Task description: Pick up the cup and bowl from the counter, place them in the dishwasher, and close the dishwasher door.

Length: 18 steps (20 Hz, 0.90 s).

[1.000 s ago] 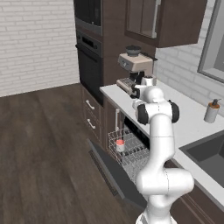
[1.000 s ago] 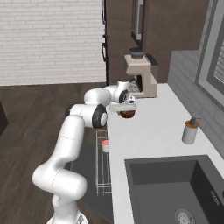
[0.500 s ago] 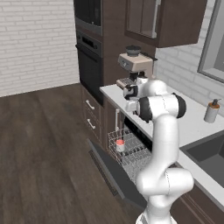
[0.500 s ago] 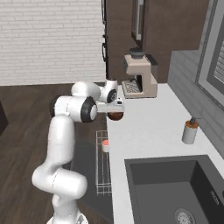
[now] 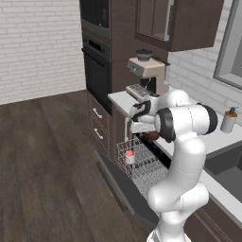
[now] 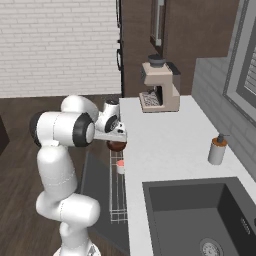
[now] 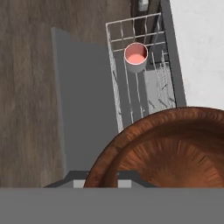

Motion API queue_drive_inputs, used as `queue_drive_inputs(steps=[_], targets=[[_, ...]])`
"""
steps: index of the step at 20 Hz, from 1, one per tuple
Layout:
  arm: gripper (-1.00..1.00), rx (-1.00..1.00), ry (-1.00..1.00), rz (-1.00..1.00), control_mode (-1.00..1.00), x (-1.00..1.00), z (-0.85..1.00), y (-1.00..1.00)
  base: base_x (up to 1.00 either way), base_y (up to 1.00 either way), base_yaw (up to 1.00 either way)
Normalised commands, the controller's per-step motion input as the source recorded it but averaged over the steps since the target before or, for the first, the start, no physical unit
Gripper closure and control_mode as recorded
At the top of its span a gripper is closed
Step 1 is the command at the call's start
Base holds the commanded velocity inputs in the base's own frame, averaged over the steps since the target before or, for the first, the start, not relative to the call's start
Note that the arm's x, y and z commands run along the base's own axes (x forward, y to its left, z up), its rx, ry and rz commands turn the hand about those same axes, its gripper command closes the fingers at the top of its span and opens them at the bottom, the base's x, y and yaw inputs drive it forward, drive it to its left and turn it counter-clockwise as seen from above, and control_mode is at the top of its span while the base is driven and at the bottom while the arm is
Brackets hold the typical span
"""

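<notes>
The dark reddish-brown bowl point(image 7: 170, 148) hangs under my hand, close to the camera, with my gripper point(image 6: 116, 141) shut on it. It sits at the counter point(image 6: 165, 145) edge, above the pulled-out wire rack point(image 7: 144, 94) of the dishwasher. In the left base view the bowl point(image 5: 152, 136) shows just below the wrist. The white cup point(image 7: 136, 57) with its red inside stands upright in the rack, and shows again as the cup point(image 5: 129, 156) and the cup point(image 6: 120, 166). The dishwasher door point(image 7: 83, 96) lies dropped open, flat beside the rack. The bowl's rim shows between my fingertips.
A beige coffee machine point(image 6: 159, 86) stands at the counter's far end. A soap dispenser point(image 6: 217, 150) is by the wall, and the dark sink point(image 6: 195, 215) lies near the base. The black wall oven point(image 5: 97, 56) and brown drawers point(image 5: 98, 125) are left of the dishwasher.
The arm has swung away from the coffee machine with the bowl, from over the counter out to its edge above the open rack. The cup has stayed in the rack.
</notes>
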Motion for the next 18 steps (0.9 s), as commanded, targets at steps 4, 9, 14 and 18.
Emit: queue_drive_inputs(steps=[4,9,14,18], targets=[[1.0,0.0,0.05,-0.14,-1.0,-0.17,-0.35,0.34,0.0,0.0,0.0],[1.0,0.0,0.1,-0.1,-1.0,0.03,-0.61,0.07,0.0,0.0,0.0],[1.0,-0.03,0.03,0.0,-1.0,0.5,-0.68,-0.02,0.0,0.0,0.0],[1.0,-0.08,0.0,-0.05,-1.0,0.15,-0.57,0.12,0.0,0.0,0.0]])
